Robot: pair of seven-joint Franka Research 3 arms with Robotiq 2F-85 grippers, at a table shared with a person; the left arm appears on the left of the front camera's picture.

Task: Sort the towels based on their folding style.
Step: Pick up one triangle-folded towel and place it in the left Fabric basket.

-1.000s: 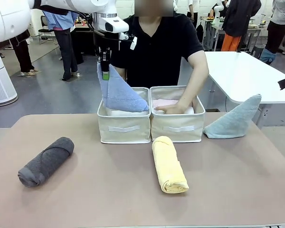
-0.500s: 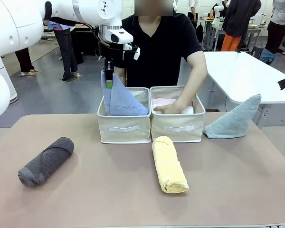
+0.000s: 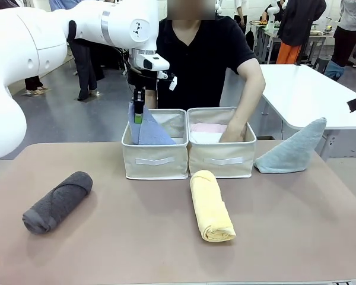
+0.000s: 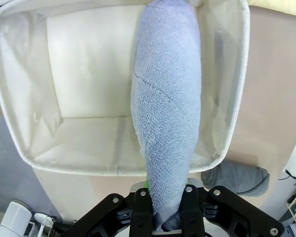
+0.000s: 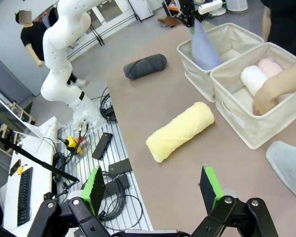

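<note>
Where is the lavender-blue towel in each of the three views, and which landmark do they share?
Front view: the lavender-blue towel, centre left, pointing up in the left beige bin.
Left wrist view: centre, running bottom to top over that bin.
Right wrist view: upper right, in that bin.
Shared landmark: that bin.

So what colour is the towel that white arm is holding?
The towel is lavender-blue, clearest in the left wrist view.
</note>
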